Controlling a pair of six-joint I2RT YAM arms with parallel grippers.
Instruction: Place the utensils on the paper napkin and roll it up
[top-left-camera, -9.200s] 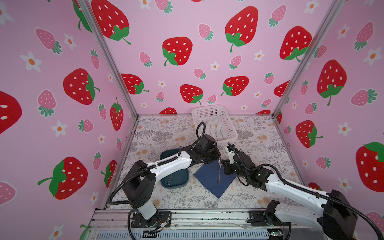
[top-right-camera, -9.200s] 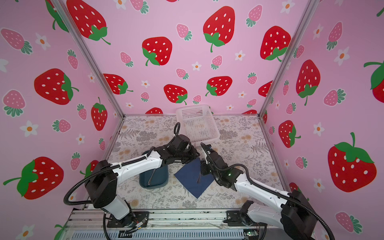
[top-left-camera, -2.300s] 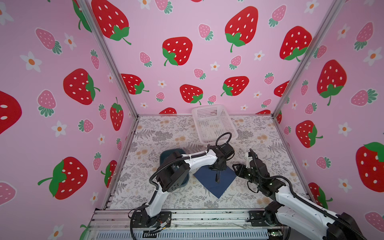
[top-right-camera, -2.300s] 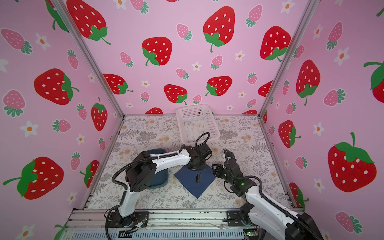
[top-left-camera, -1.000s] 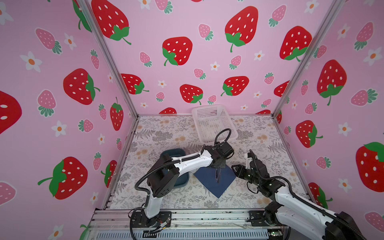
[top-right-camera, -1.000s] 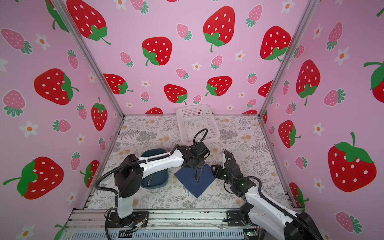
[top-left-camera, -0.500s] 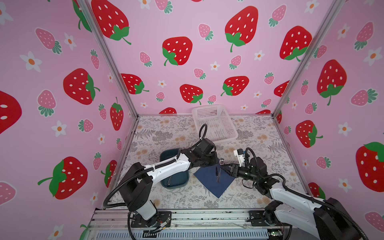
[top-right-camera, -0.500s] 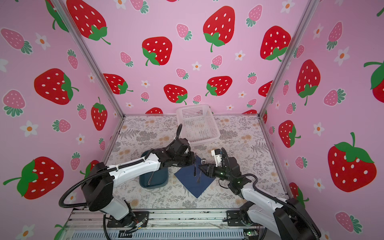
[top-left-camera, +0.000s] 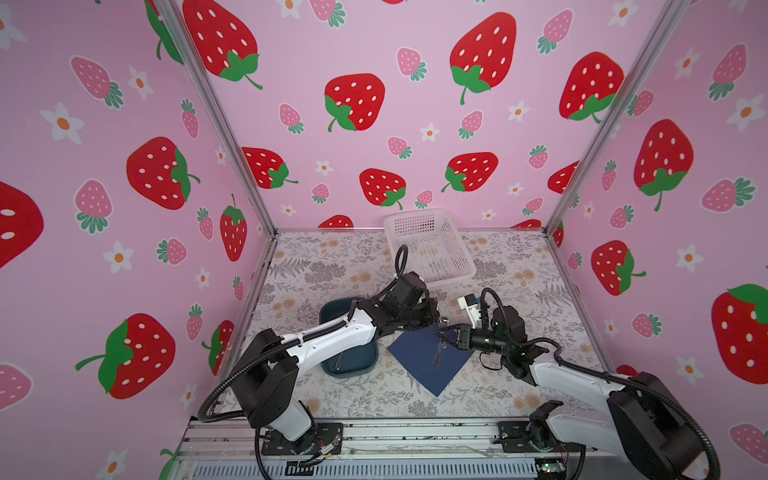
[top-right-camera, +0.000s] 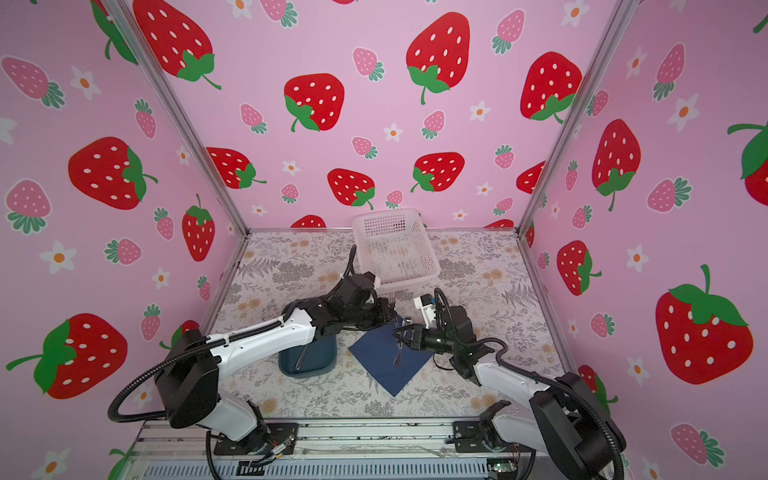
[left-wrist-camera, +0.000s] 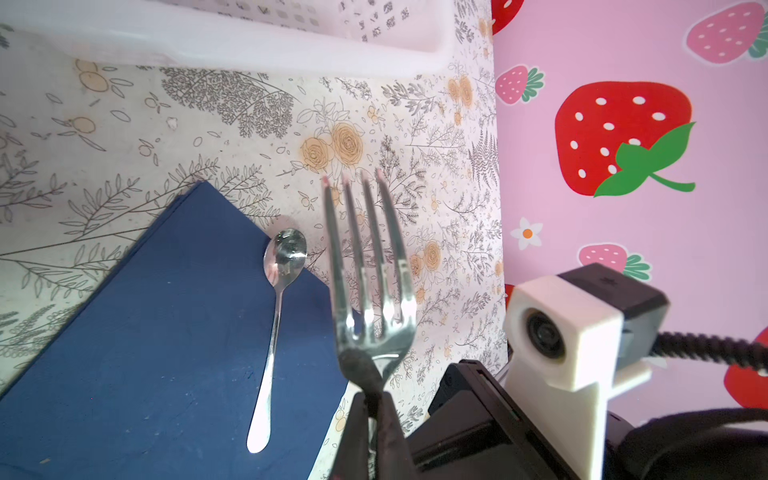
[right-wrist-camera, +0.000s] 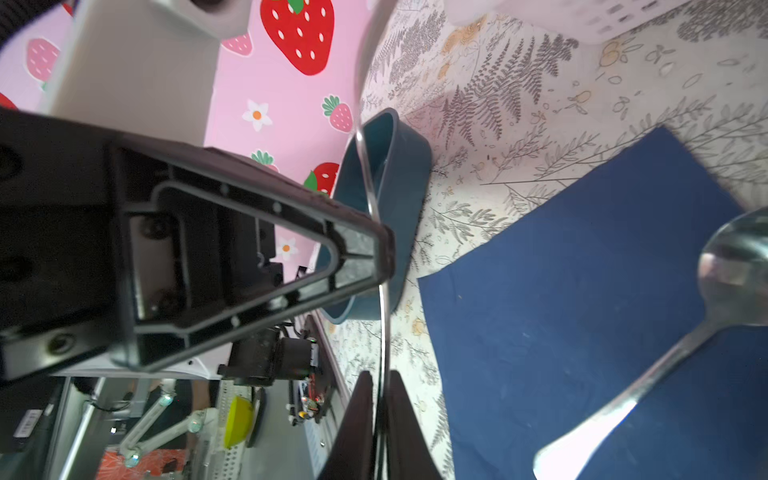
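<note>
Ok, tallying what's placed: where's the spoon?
The spoon lies on the navy napkin in both top views, bowl overhanging its far edge, right of the teal tray.

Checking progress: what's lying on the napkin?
Only the spoon lies on the napkin, bowl past its edge. The fork is off it, gripped by the left gripper and right gripper. Grippers cover part of its far side in both top views.

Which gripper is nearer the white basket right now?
Left. The left gripper sits just in front of the white basket's near wall; the right gripper is farther forward, over the paper napkin. Both grip the fork.
</note>
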